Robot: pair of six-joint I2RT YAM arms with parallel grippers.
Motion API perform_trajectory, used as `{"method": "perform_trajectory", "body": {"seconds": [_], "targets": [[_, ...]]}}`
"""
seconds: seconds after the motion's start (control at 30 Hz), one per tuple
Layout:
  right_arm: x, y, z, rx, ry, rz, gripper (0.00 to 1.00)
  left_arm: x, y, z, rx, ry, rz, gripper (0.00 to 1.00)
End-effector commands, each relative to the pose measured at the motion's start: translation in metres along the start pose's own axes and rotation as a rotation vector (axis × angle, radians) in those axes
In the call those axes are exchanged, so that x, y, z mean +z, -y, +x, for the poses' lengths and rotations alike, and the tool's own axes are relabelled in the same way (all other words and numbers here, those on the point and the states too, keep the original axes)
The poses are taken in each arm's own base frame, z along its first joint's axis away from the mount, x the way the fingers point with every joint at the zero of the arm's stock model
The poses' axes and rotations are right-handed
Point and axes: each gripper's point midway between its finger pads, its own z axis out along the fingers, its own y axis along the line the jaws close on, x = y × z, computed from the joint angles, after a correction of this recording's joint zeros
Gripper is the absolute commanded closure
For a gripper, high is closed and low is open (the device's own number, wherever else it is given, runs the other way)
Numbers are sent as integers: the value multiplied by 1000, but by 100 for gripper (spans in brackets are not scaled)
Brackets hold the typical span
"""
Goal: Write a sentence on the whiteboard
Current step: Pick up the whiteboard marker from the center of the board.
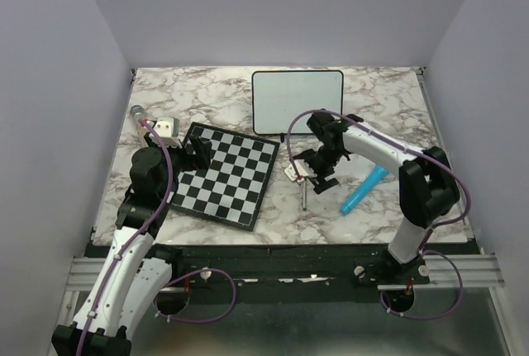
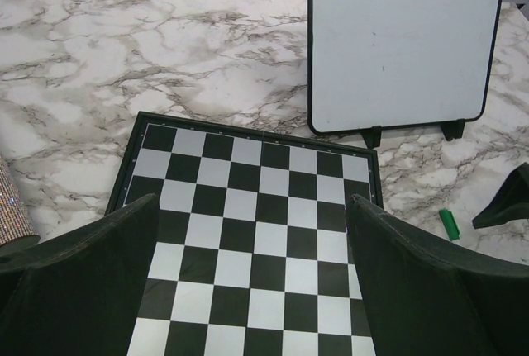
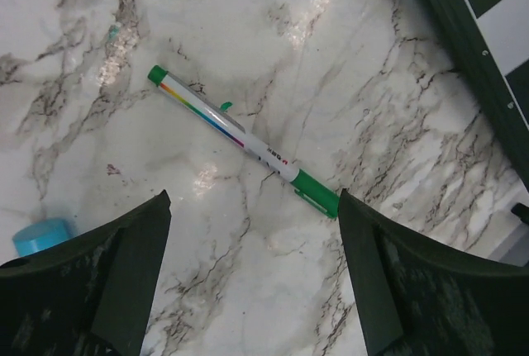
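The whiteboard (image 1: 296,100) stands propped upright at the back of the table, white with a thin black frame. Its face (image 2: 405,46) is blank; no sentence shows on it. A white marker with green ends (image 3: 240,137) lies flat on the marble, in front of the board. My right gripper (image 3: 252,207) hovers open just above it, the green cap close to the right finger (image 3: 372,249), nothing between the jaws. My left gripper (image 2: 252,207) is open over the chessboard (image 2: 248,199), holding nothing. The marker's green tip (image 2: 448,222) shows in the left wrist view.
The black-and-white chessboard (image 1: 223,174) lies left of centre. A light blue cylinder (image 1: 364,189) lies to the right of the right gripper (image 1: 307,166). A glittery cylinder (image 1: 136,112) sits at the far left.
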Motion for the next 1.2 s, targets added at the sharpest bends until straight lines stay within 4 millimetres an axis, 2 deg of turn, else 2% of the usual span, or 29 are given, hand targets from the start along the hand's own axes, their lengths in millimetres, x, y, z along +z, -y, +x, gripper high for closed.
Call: {"method": "perform_trajectory", "body": {"seconds": [0.0, 0.2, 0.23, 0.3, 0.37, 0.43, 0.53, 0.6, 0.63, 0.77, 0.87, 1.03, 1.1, 1.13, 1.17], "targets": [[16, 19, 31, -86, -149, -56, 16, -2, 2, -20, 14, 47, 5, 1], [33, 34, 36, -127, -204, -88, 26, -2, 3, -20, 18, 44, 9, 1], [42, 32, 39, -113, -204, -113, 30, -2, 3, -20, 17, 46, 8, 1], [44, 34, 42, -102, -220, -129, 34, -2, 3, -21, 18, 47, 11, 1], [50, 31, 48, -91, -234, -143, 45, -2, 3, -21, 17, 45, 11, 1], [52, 28, 53, -81, -248, -151, 50, -2, 4, -20, 18, 46, 17, 1], [55, 26, 55, -60, -256, -149, 55, -3, 5, -22, 18, 50, 19, 1], [54, 25, 57, -49, -267, -146, 63, -3, 6, -22, 17, 50, 26, 1], [54, 24, 58, -31, -272, -140, 72, -3, 7, -22, 16, 52, 31, 1], [51, 12, 60, 34, -294, -141, 81, -4, 14, -23, 13, 56, 66, 1], [48, 2, 61, 105, -309, -132, 86, -5, 23, -22, 8, 51, 115, 1], [48, -16, 59, 253, -317, -92, 92, -4, 50, -13, -34, 3, 269, 1], [43, -11, 56, 272, -313, -32, 92, -3, 58, -12, -58, -17, 311, 1], [46, -20, 57, 309, -314, -28, 94, -1, 64, -7, -77, -50, 346, 1], [45, -14, 57, 319, -308, 16, 94, -1, 69, -6, -119, -66, 364, 1]]}}
